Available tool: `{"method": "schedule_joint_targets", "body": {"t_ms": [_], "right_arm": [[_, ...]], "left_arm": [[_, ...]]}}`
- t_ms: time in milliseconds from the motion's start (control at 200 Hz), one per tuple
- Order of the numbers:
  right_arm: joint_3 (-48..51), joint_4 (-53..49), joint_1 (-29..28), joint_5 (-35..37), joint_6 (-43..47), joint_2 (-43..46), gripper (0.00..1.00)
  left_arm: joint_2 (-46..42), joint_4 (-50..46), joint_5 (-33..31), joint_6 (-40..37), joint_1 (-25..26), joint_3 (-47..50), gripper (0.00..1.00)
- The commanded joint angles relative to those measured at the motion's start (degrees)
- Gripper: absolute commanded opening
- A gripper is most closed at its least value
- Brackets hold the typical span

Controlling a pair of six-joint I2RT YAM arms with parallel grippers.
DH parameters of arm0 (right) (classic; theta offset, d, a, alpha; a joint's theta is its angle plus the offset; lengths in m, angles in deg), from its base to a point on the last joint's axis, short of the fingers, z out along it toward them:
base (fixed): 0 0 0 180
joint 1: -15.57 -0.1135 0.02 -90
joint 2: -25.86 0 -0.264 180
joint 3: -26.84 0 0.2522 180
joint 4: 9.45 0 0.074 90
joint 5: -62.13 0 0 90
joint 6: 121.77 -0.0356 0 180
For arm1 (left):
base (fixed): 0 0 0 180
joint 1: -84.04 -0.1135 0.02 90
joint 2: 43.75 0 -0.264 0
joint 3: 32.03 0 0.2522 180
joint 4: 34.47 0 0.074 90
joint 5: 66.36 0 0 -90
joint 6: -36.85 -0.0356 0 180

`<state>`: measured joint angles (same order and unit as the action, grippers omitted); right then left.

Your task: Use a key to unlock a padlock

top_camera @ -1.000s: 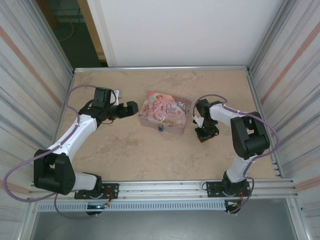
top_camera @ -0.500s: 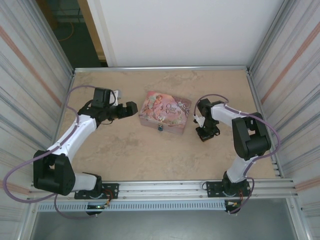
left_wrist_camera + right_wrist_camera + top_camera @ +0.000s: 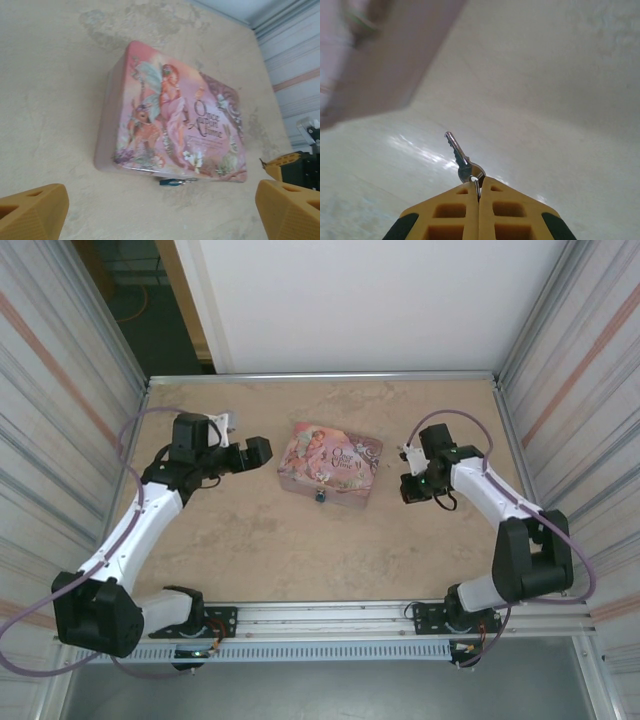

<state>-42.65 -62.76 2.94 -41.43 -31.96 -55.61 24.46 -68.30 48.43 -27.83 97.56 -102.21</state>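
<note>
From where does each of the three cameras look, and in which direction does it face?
Top external: above and behind the bases, looking down on the table; both arms, left gripper, right gripper.
Left wrist: on the left arm, looking down at the pink tin and padlock; own fingertips, wide apart.
Right wrist: low, looking across the table; own shut fingers hold the key.
Shared: tin and padlock, in top and left wrist views.

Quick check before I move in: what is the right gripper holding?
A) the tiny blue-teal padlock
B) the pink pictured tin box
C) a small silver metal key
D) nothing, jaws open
C: the right wrist view shows the right gripper with its yellow jaws shut on the head of a small silver metal key, blade sticking out ahead.
</note>
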Motion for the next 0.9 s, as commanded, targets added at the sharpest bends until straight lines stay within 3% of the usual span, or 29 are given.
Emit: {"method": "schedule_joint_targets", "body": {"t_ms": [0, 185, 326, 696, 897], "right_arm": [[1.7, 7.7, 0.1, -6.9, -7.2, 4.5, 0.00], [8.1, 26.4, -1.3, -13.7, -20.5, 10.1, 0.00], [10.6, 37.4, -5.9, -12.9, -26.6, 11.6, 0.00], [11.1, 50.7, -15.4, -12.5, -31.8, 8.2, 0.00], [10.0, 53.5, -18.3, -13.1, -32.3, 5.1, 0.00]], "left_arm": [[-1.5, 4.5, 5.2, 1.1, 0.8, 0.5, 0.93], [0.7, 6.9, 8.0, 0.6, 5.2, -1.9, 0.84], [4.0, 8.0, 9.2, 0.6, 8.6, -4.5, 0.75], [11.9, 13.7, 11.4, 3.9, 14.6, -7.7, 0.53], [14.6, 15.9, 12.4, 5.7, 15.6, -8.4, 0.49]]}}
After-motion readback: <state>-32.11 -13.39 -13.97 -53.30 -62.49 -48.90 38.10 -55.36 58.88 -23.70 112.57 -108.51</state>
